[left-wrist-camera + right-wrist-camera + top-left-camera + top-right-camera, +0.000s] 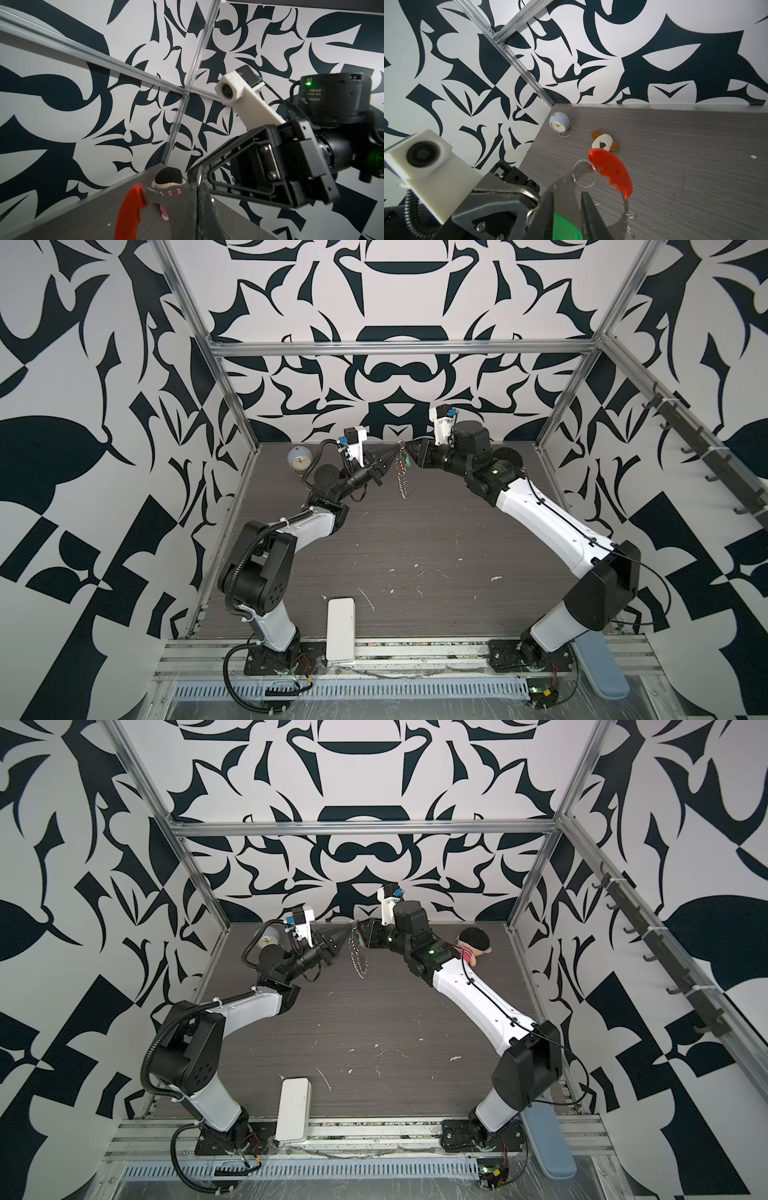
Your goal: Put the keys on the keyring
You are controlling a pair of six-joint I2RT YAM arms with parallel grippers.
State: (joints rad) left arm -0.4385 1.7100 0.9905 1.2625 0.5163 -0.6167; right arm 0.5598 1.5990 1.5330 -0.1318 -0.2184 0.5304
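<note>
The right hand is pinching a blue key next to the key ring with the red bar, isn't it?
Not blue: the key in the right hand is green, as the right wrist view shows. It is indeed next to the key ring with the red bar.

- You are boxed in by walls (395,302) of bold black-and-white pattern on the left, far and right.
- A silver aluminium frame (399,349) climbs the far corners and crosses the far wall.
- Your worktop (415,539) is grey wood-grain, flecked with white scuffs near you.
- A hook rail (712,456) lines the right wall.
- The light is soft and even.
</note>
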